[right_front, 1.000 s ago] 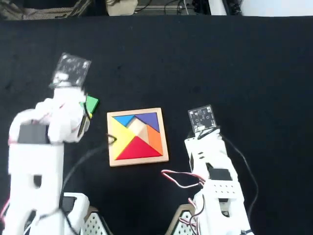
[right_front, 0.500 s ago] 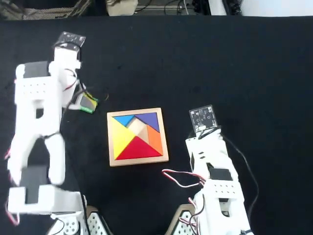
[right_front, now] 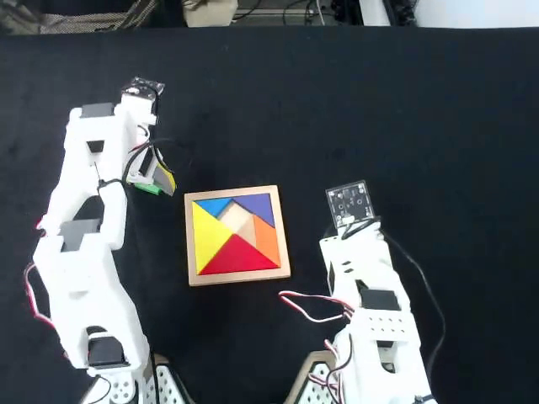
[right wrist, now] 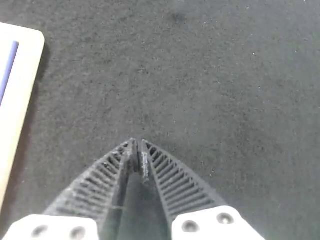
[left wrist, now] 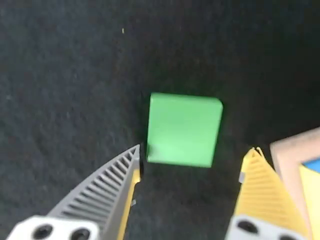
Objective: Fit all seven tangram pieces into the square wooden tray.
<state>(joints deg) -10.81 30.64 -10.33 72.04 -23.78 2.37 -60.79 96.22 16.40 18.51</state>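
Observation:
The square wooden tray (right_front: 239,275) lies mid-table and holds blue, purple, yellow, red and orange pieces around a bare wooden gap in the middle. A green square piece (left wrist: 184,125) rests flat on the black cloth just left of the tray's back left corner (left wrist: 295,150). My left gripper (left wrist: 195,151) hangs open over the green square (right_front: 148,190), one fingertip on each side, not closed on it. In the high view the left gripper (right_front: 157,180) covers most of the piece. My right gripper (right wrist: 136,146) is shut and empty, low over the cloth right of the tray (right wrist: 17,75).
Black cloth covers the whole table. The right arm (right_front: 362,278) stands beside the tray's right edge. Cables and clutter run along the table's far edge (right_front: 210,13).
The left arm came down toward the cloth, and its open gripper now sits over the green square. The green square, tray and right arm stayed in place.

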